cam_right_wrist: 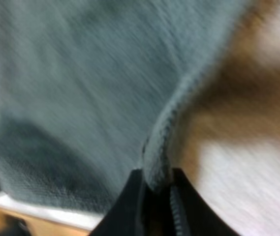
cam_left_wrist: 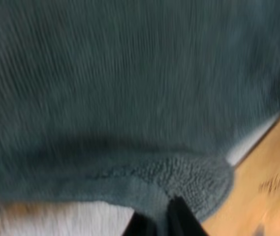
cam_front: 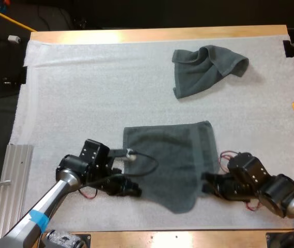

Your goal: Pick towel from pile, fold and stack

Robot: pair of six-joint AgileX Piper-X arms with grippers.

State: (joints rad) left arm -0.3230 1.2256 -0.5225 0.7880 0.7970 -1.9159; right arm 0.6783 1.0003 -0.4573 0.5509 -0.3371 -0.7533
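A dark grey-green towel (cam_front: 170, 163) lies spread on the white mat near the front, its near part lifted and sagging between my two grippers. My left gripper (cam_front: 135, 191) is shut on the towel's near left edge; its fingers (cam_left_wrist: 181, 219) pinch the hem of the towel (cam_left_wrist: 130, 88). My right gripper (cam_front: 206, 185) is shut on the towel's near right edge, with the towel's hem (cam_right_wrist: 162, 142) pressed between its fingers (cam_right_wrist: 130, 206). A second, crumpled towel (cam_front: 204, 68) lies at the far right of the mat.
A ribbed metal plate (cam_front: 12, 186) sits off the mat's left front corner. The mat (cam_front: 95, 93) is bare to the left and in the middle. The table's wooden front edge (cam_front: 188, 238) runs just in front of the grippers.
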